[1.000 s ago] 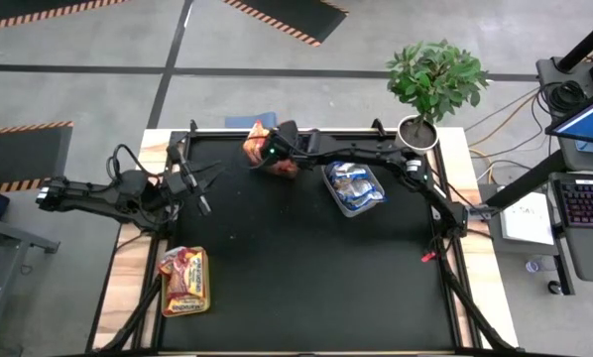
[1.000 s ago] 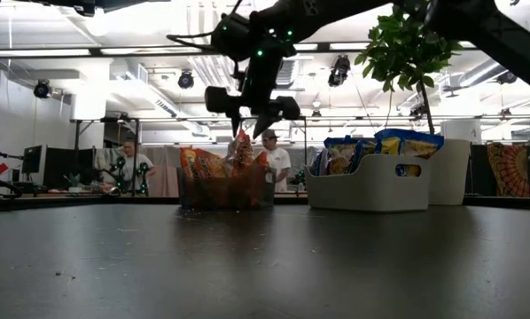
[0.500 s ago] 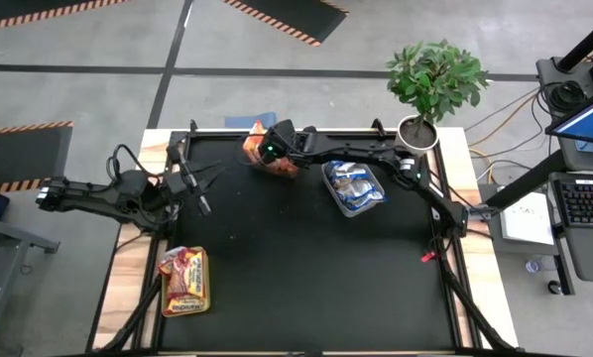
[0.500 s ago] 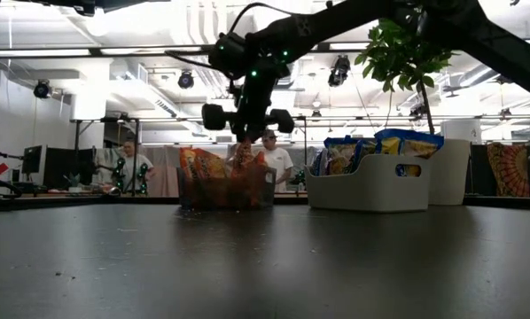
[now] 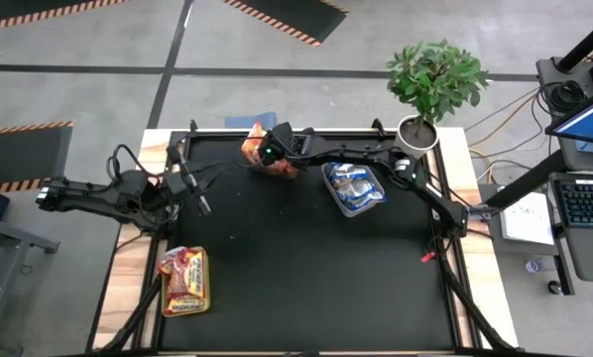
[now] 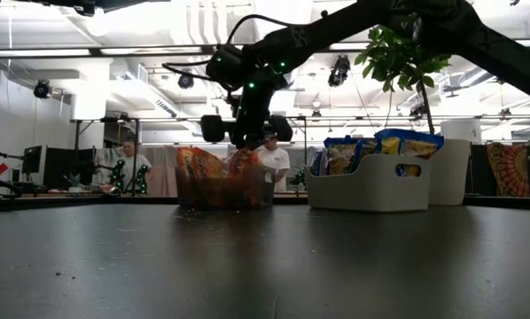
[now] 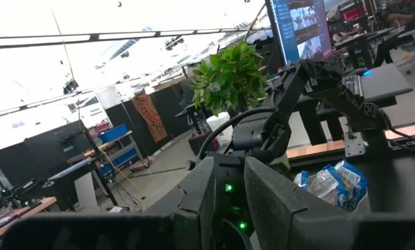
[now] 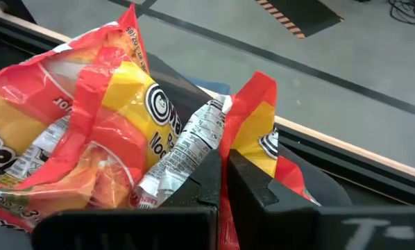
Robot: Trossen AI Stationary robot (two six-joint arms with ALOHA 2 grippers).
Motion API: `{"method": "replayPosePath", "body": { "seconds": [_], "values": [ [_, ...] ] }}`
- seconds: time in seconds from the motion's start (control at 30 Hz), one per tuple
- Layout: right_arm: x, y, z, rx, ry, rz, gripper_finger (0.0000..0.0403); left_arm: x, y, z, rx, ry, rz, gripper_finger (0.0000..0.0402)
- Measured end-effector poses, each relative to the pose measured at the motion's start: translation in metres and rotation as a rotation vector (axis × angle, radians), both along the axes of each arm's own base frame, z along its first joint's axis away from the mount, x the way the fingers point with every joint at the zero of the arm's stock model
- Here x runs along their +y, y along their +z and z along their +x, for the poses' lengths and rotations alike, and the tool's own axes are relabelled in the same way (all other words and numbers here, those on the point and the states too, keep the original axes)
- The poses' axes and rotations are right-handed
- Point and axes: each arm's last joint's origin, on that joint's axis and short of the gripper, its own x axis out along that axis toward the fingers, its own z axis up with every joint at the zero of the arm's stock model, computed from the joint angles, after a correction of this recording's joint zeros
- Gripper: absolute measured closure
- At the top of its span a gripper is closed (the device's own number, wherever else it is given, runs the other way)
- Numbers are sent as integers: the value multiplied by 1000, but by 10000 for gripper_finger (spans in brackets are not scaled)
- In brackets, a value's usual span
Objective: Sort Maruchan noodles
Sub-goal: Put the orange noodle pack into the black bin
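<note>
Orange Maruchan noodles fill a bin at the table's far edge, where the right gripper reaches in, fingers pressed together on an orange packet's edge. Blue packets sit in a white bin beside it and red ones near the front-left corner, while the left gripper waits, narrowly closed, at the table's left side.

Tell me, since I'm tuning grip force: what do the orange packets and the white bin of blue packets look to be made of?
The orange crinkly ramen packets look like thin glossy plastic film: creased, shiny, with a printed label panel. The right end effector is shut on one. The white rounded bin looks like matte moulded plastic, with smooth opaque walls; whether it is rigid, the pictures leave open.
</note>
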Motion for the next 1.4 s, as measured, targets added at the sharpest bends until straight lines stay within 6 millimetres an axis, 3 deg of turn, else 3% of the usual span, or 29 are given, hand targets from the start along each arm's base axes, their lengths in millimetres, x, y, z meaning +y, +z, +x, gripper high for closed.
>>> {"method": "replayPosePath", "body": {
  "seconds": [0.5,0.8,1.2,1.4],
  "values": [
    [8,5,7,-12,65,-29,394,0,0,0,2,0,0,338],
    [21,34,6,-19,91,-85,394,0,0,0,9,2,9,338],
    [18,-14,13,34,58,-54,394,0,0,0,9,2,10,338],
    [15,-14,11,40,48,-53,394,0,0,1,10,2,10,338]
  ]
}}
